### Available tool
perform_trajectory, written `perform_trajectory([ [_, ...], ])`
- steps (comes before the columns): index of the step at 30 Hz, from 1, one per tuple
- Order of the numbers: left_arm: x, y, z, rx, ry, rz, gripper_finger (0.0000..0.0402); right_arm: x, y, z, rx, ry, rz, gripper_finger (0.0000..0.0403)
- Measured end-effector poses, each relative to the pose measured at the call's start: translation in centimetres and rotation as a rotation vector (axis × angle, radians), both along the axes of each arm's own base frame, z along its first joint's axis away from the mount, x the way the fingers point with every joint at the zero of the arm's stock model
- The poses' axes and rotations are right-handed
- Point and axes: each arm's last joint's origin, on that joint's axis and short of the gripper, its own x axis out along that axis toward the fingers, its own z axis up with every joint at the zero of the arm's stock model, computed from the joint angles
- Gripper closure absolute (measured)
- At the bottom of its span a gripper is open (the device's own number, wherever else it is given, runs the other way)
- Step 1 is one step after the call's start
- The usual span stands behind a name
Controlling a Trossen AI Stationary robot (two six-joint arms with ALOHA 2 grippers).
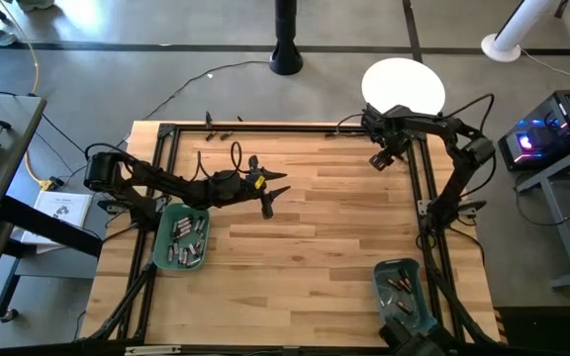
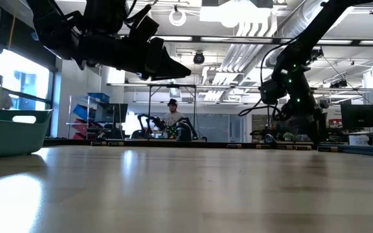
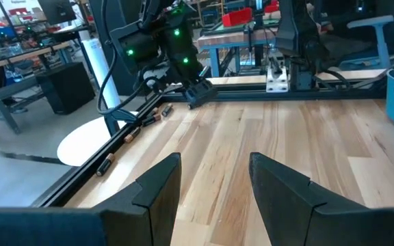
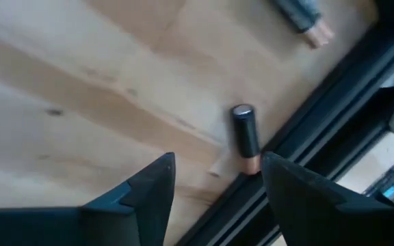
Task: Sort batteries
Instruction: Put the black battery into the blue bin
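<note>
high: straight down on whole surface (image 1: 305, 218) | low: level across surface | wrists: close, forward past fingers | shared: surface

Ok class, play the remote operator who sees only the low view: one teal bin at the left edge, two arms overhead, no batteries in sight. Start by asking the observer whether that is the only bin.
Observer: No. The high view shows a second teal bin at the picture's lower right, with a few batteries in it.
Operator: Does the bin I can see hold anything?
Observer: Yes. From above, the left bin holds many batteries.
Operator: Is the right pincer carrying one?
Observer: No. The right pincer is open and empty. A dark copper-ended battery lies on the wood just past it, against the black frame rail.
</note>
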Motion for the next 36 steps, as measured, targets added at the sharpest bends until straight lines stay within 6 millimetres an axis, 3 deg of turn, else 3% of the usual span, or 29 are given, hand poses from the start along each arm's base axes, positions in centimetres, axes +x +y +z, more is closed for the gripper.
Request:
perform_trajectory([
  [5, 0.0, 0.0, 0.0, 0.000, 0.002, 0.000, 0.0234, 0.2, 0.2, 0.1, -0.024, 0.035, 0.023, 0.0231],
  [11, 0.0, 0.0, 0.0, -0.001, 0.005, -0.001, 0.0234, 1.9, 1.5, 0.6, -0.164, 0.170, 0.107, 0.0367],
  [13, 0.0, 0.0, 0.0, -0.001, 0.005, -0.001, 0.0234, 2.5, 2.0, 0.4, -0.196, 0.173, 0.131, 0.0392],
  [25, 0.0, 0.0, -0.1, -0.001, 0.006, -0.002, 0.0234, 1.0, 4.3, -3.5, -0.427, 0.272, 0.016, 0.0402],
  [36, 0.0, 0.0, -0.1, -0.001, 0.006, -0.003, 0.0234, 0.4, 4.2, -5.1, -0.586, 0.238, -0.019, 0.0403],
])
